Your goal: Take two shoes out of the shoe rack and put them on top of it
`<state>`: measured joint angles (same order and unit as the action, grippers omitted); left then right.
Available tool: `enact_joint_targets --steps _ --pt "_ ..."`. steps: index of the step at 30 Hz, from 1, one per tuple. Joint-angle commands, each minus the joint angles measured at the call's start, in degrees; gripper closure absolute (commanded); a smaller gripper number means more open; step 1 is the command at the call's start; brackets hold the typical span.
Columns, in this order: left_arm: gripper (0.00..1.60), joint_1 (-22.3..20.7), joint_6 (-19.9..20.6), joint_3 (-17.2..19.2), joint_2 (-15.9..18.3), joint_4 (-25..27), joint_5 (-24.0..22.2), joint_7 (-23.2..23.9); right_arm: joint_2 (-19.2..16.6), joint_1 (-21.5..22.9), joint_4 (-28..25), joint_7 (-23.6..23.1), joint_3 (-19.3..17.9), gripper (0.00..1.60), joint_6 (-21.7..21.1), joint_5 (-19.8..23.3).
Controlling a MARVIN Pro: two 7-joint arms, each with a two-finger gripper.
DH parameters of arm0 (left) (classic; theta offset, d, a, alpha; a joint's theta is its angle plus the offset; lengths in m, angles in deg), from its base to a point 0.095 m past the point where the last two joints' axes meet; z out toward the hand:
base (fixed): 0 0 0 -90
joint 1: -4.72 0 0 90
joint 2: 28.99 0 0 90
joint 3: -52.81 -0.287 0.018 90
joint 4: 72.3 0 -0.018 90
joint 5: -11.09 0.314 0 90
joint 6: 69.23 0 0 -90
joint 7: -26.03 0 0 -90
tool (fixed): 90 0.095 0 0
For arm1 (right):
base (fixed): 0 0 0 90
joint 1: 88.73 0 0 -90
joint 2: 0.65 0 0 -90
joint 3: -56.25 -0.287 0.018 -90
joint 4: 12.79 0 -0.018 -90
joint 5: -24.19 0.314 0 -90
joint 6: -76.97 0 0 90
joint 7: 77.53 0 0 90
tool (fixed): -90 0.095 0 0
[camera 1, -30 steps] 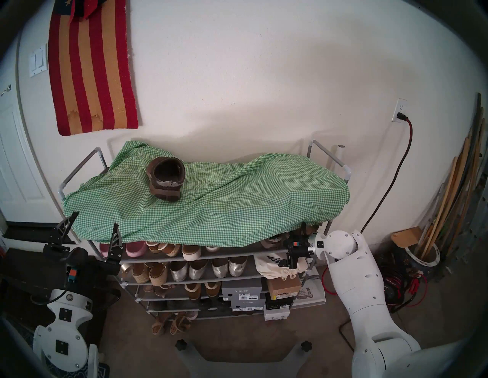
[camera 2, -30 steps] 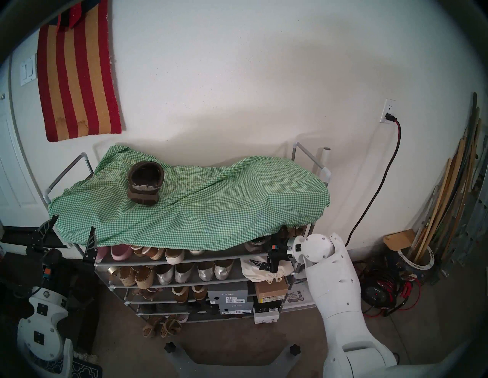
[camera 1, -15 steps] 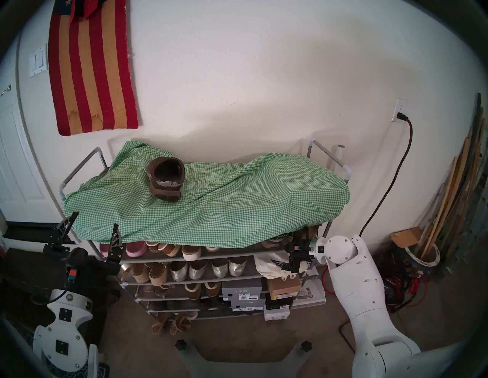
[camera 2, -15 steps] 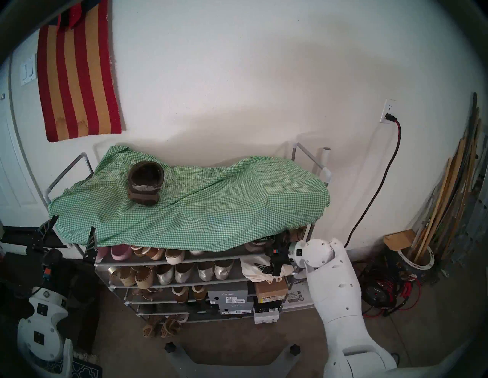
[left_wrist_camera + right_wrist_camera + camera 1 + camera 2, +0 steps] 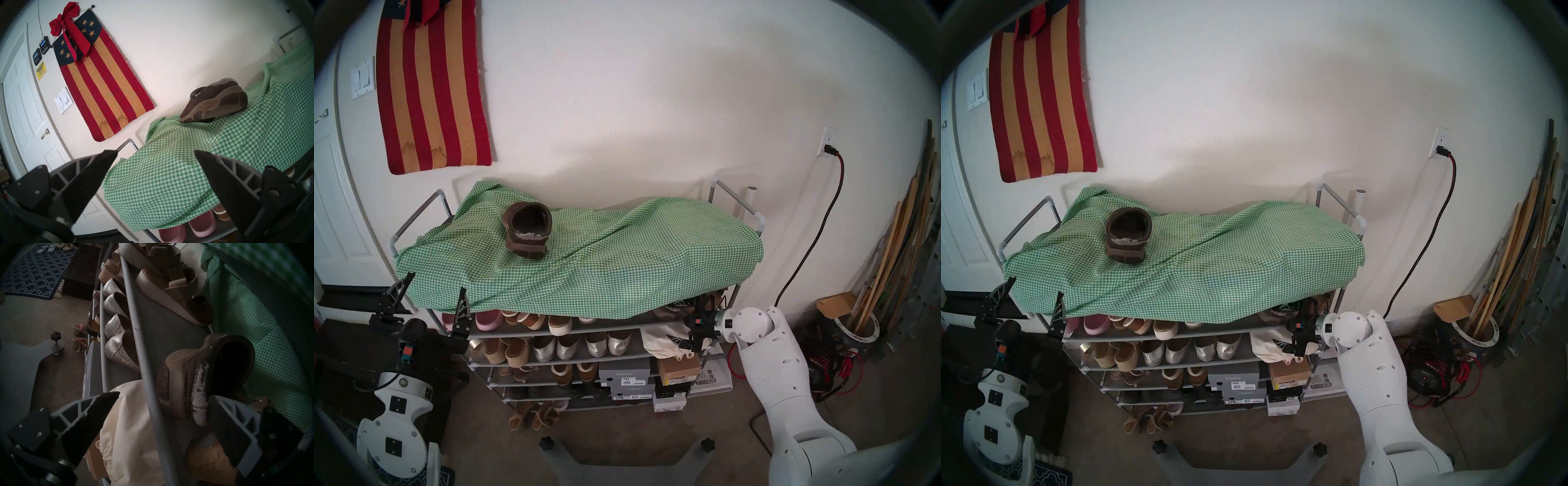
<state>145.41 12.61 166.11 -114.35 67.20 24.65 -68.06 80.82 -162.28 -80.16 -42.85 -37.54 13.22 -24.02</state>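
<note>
From the head cameras, one brown clog (image 5: 527,229) sits heel toward the lens on the green gingham cloth (image 5: 619,258) draped over the top of the grey shoe rack (image 5: 415,217), toward its left end. The left claw (image 5: 431,298) hangs wide open and empty off the rack's front-left corner, its fingers upright near the cloth's hem. The right claw (image 5: 687,325) reaches in at the right end of the shelf just beneath the cloth, above a cream cloth bag (image 5: 656,342); silver flats (image 5: 582,344) line the shelf below. The left wrist camera sees that clog (image 5: 214,105) side-on, resting on the gingham well beyond the two spread fingers, with a striped wall hanging (image 5: 102,81) behind. The right wrist camera, dim beneath the cloth, shows the second brown clog (image 5: 203,375) lying on the shelf behind the front rail (image 5: 146,361); the right claw (image 5: 163,395) is open, one finger (image 5: 226,422) at the clog's worn pale collar, the other (image 5: 95,411) outside the rail over the bag, not gripping.
</note>
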Motion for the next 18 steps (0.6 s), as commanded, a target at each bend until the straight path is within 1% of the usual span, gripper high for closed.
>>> enact_joint_targets --steps 1,13,15,18 --pt "0.0 0.01 0.13 0.12 0.08 0.5 0.15 0.04 0.11 0.25 2.26 3.51 -0.26 0.0 1.3 -0.87" --pt "0.0 -0.01 0.12 0.13 0.04 0.5 0.17 0.09 0.06 1.39 3.57 6.9 -0.49 0.0 3.35 -1.53" --pt "0.0 -0.01 0.11 0.13 0.04 0.5 0.17 0.09 -0.09 1.63 3.36 7.74 0.07 0.0 4.8 -2.13" --pt "0.0 -0.02 0.09 0.13 0.02 0.5 0.17 0.1 0.2 1.99 2.88 8.01 0.38 0.0 5.52 -2.42"
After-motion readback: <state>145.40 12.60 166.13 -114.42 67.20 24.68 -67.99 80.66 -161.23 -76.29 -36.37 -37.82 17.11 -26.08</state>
